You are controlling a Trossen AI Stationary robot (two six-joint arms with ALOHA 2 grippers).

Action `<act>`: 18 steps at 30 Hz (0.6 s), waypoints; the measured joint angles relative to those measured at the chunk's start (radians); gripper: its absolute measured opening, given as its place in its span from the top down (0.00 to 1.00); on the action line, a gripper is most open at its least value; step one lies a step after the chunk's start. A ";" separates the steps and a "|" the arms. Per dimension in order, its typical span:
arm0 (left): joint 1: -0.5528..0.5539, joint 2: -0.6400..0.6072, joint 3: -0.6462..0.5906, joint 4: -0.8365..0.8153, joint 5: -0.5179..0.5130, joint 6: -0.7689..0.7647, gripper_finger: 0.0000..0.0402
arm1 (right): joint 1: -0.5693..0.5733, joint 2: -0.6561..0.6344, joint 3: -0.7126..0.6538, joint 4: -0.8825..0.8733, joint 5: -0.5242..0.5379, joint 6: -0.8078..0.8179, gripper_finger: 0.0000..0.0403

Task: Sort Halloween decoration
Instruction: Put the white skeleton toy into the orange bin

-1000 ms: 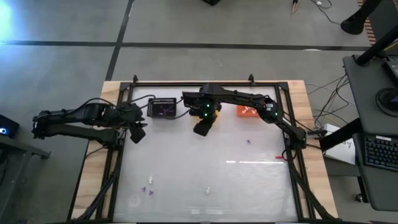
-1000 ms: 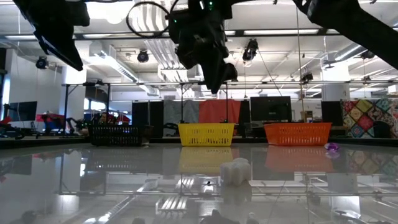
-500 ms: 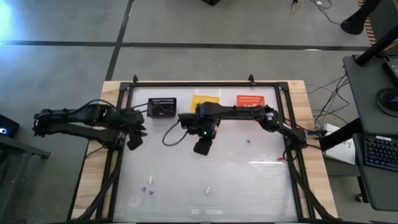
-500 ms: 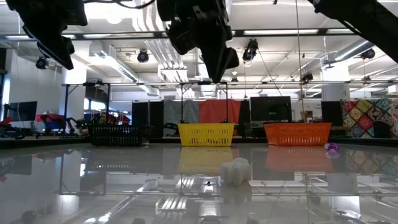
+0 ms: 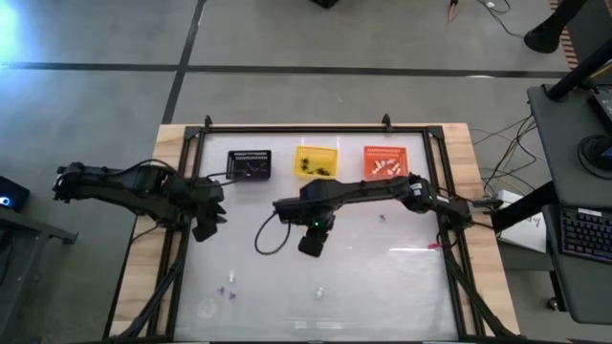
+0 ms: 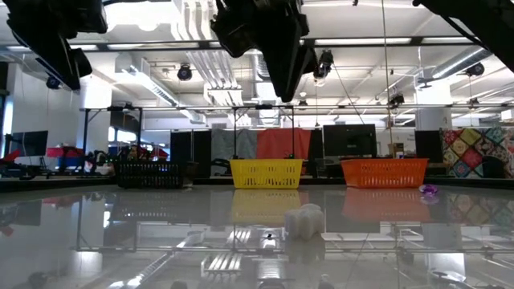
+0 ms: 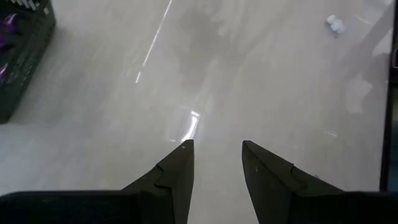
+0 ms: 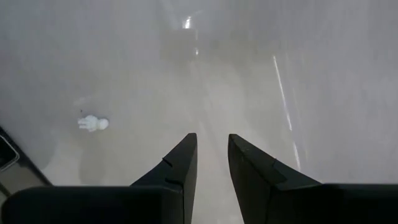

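Small Halloween trinkets lie on the glossy white table: a white one (image 5: 320,291) near the front middle, shown too in the low view (image 6: 303,221) and the right wrist view (image 8: 93,123). A purple one (image 5: 382,217) lies right of centre, and a few purple and white ones (image 5: 229,286) at the front left. My right gripper (image 5: 311,244) hangs open over the table's middle, pointing down, fingers (image 8: 210,138) bare. My left gripper (image 5: 206,229) hovers open at the left side (image 7: 216,146), holding nothing.
Three baskets stand in a row at the far edge: black (image 5: 250,164), yellow (image 5: 316,161) and orange (image 5: 385,162), each with small pieces inside. A black frame (image 5: 287,127) runs round the table. A cable (image 5: 263,234) loops from the right arm.
My right gripper has travelled from beside the yellow basket toward the table's near edge, staying high and pointing down. My left gripper has drifted a little toward the near edge and turned.
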 joint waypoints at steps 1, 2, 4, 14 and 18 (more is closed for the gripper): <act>-0.006 0.000 0.000 0.006 0.000 -0.005 0.71 | 0.009 0.000 -0.001 0.000 0.004 0.024 0.80; -0.010 0.000 0.000 0.007 0.000 -0.008 0.71 | 0.019 0.000 -0.002 0.000 0.007 0.050 0.80; -0.015 0.000 0.000 0.013 0.000 -0.011 0.71 | 0.040 0.000 -0.004 0.000 0.027 0.106 0.80; -0.016 0.000 0.000 -0.001 -0.001 0.017 0.71 | 0.143 0.000 -0.006 0.090 0.155 0.483 0.80; -0.016 -0.001 0.000 -0.035 -0.001 0.054 0.71 | 0.186 0.000 -0.009 0.096 0.172 0.624 0.80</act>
